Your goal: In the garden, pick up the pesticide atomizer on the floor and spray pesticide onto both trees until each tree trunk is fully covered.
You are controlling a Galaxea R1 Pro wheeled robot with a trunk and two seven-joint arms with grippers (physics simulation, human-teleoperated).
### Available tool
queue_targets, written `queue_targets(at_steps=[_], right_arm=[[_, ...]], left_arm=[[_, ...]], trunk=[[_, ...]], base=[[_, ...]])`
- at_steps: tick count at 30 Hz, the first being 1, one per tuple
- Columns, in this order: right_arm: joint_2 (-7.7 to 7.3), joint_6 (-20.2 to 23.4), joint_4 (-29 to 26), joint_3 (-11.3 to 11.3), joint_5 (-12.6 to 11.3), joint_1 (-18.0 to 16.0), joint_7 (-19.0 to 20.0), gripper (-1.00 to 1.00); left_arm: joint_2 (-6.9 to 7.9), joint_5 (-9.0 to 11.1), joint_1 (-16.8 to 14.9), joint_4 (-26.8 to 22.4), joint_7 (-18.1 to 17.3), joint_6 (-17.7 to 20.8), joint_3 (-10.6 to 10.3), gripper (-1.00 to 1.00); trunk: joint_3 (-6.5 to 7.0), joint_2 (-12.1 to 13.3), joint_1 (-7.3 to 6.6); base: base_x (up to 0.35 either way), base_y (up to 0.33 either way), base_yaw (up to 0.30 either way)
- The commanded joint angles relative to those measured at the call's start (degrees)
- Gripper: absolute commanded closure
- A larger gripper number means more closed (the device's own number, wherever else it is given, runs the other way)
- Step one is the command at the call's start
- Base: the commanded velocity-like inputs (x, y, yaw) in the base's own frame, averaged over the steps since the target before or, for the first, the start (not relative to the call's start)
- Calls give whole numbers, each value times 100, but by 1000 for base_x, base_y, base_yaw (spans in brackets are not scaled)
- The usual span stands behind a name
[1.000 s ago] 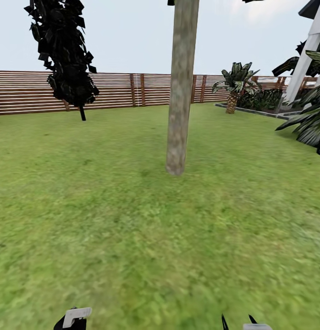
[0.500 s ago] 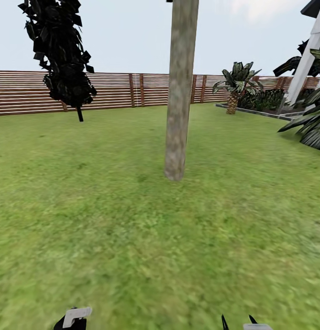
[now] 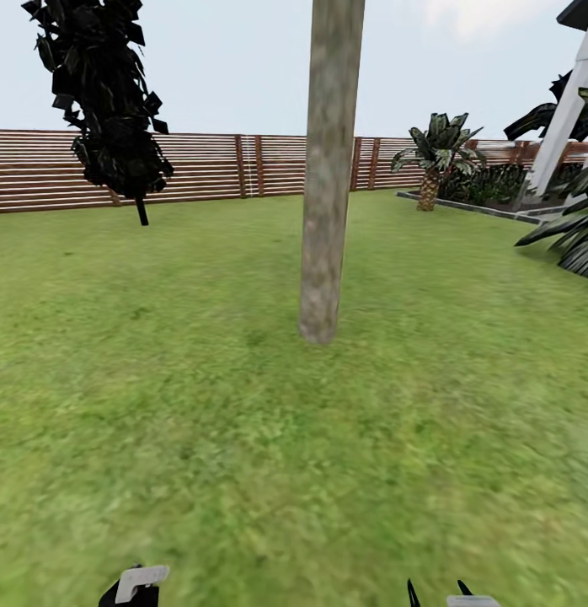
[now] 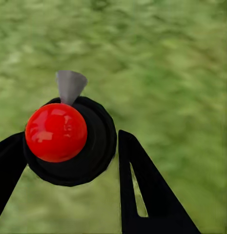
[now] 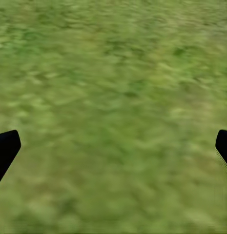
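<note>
While grass surrounds it, tree trunk (image 3: 328, 169) fronts fence (image 3: 210, 164).

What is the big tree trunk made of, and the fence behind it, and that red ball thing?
The tree trunk looks like rough, dull bark: mottled grey-brown with no shine. The fence looks like brown wood, built of thin flat slats with posts between. The red ball is smooth and glossy with pale highlights, so probably plastic. It sits on a black round body between the left tool's fingers.
</note>
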Motion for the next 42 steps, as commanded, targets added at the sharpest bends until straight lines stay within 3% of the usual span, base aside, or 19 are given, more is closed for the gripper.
queue_targets(at_steps=[1, 42], right_arm=[[-1, 0, 0, 0, 0, 0, 0, -100], [6, 0, -41, 7, -9, 0, 0, -100]], left_arm=[[0, 0, 1, -1, 0, 0, 0, 100], [0, 0, 3, -1, 0, 0, 0, 100]], trunk=[[0, 0, 0], [0, 0, 0]], base=[[342, -77, 0], [342, -69, 0]])
